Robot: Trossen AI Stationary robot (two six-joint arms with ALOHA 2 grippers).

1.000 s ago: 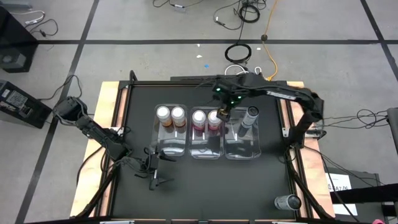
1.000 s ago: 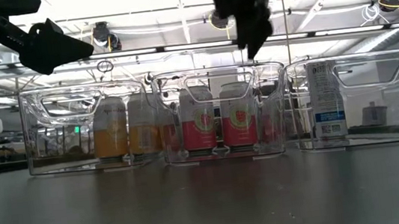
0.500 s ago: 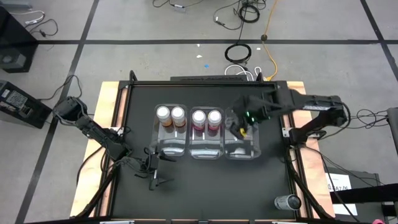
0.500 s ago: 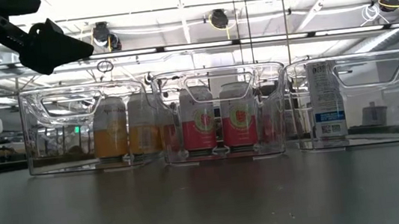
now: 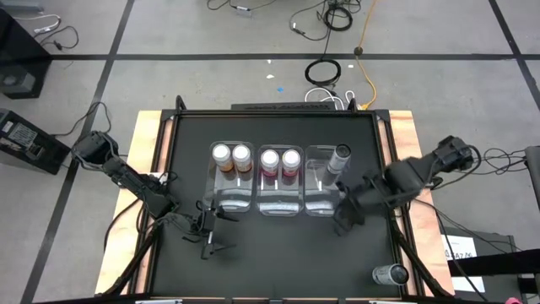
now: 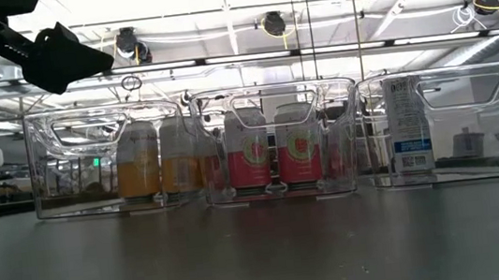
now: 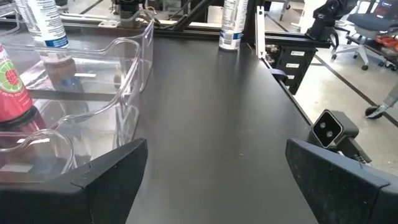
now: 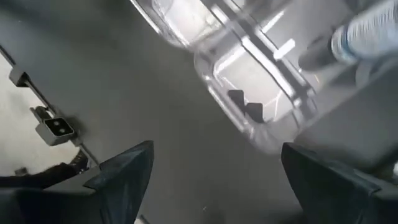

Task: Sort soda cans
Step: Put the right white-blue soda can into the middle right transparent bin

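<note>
Three clear bins stand side by side mid-table. The left bin holds two orange cans. The middle bin holds two pink cans. The right bin holds one grey-silver can, upright on its base. A second grey can stands near the table's near right corner. My right gripper is open, just off the right bin's near right corner. My left gripper is open, near the left bin's near end.
A small camera unit sits at the table's near edge. Wooden rails border the black table top. Bare table lies between the bins and the near edge. Cables lie on the floor beyond the far edge.
My right gripper has swung from over the far end of the middle and right bins, across the right bin, toward the table's near right, and has left the low view. It has stayed open and holds nothing. Cans and bins have kept still.
</note>
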